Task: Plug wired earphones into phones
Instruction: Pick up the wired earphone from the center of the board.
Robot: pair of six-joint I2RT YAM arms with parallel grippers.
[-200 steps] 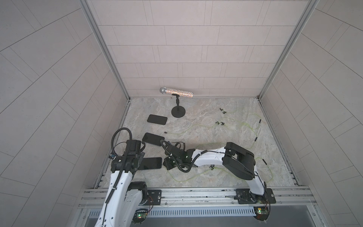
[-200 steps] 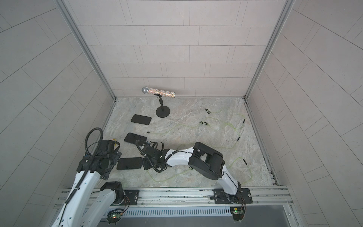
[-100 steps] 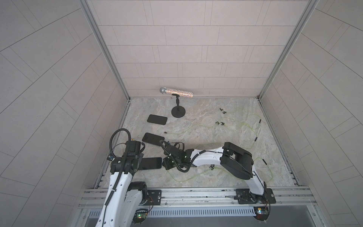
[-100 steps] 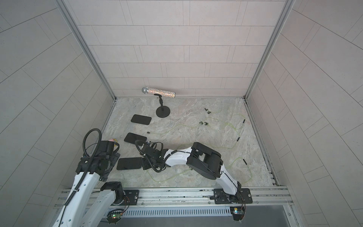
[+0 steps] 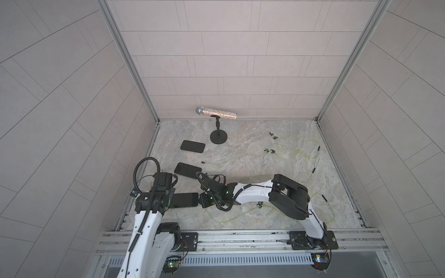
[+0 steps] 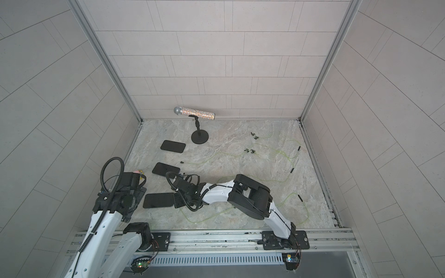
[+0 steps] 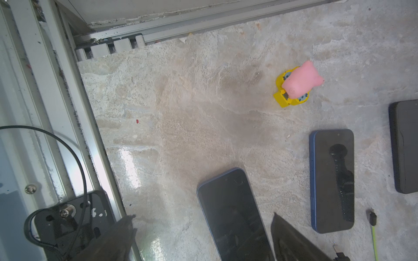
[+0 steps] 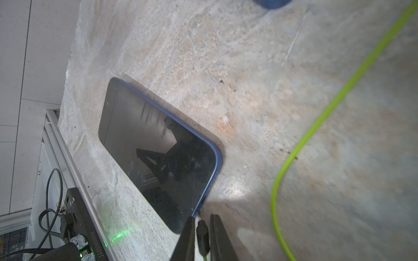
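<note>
**Inspector:** Three phones are recorded lying flat on the table. The near phone is the one being worked. What is feared first?

**Assessor:** A slide of that phone. The left gripper is spread to its widest with nothing held, and the phone's end is seen between its fingers. Contact cannot be confirmed. If a push is applied from the opposite end, the phone may be shoved along the table or skewed rather than braced.

**Inspector:** And the wiring?

**Assessor:** The yellow-green earphone cable is laid in a loose curve beside the right arm. It could be dragged or snagged by that arm, and the plug twisted with it.

**Inspector:** The plug itself?

**Assessor:** The black plug is pinched in the right gripper, whose jaws are drawn almost together on it. It is presented at the phone's short edge, near a corner, and the port cannot be seen. A missed socket, a scraped edge, or a plug turned in so narrow a pinch is judged possible.
</note>
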